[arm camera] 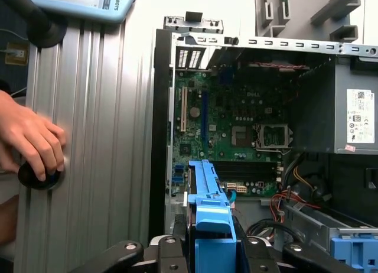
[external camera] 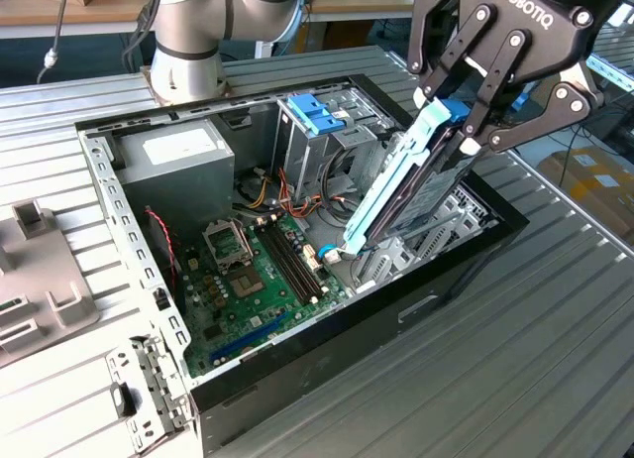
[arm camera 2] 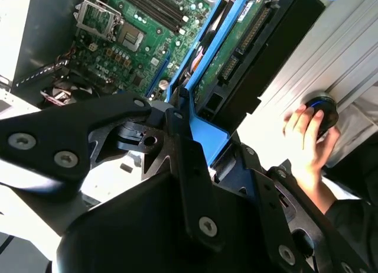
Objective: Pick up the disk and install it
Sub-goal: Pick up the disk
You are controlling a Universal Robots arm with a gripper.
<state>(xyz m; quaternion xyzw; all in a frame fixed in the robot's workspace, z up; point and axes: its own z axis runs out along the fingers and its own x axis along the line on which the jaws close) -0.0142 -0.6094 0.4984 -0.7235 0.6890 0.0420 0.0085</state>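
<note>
At the exterior view's left, the motherboard (external camera: 253, 270) lies in the open computer case (external camera: 327, 349). Rightward, the disk (external camera: 416, 190) hangs steeply tilted, its lower end near the metal bay (external camera: 451, 220) and its top end pinched by the end effector (external camera: 452, 121). Seating it probably needs the rails (external camera: 381, 202) square to that bay. Both wrist views add a person's hand (arm camera: 32, 140) on a knob (arm camera: 35, 175) on the worktop (arm camera: 100, 137).

Blue-railed disk (arm camera: 207, 190) — motherboard (arm camera: 236, 125) beyond
</note>
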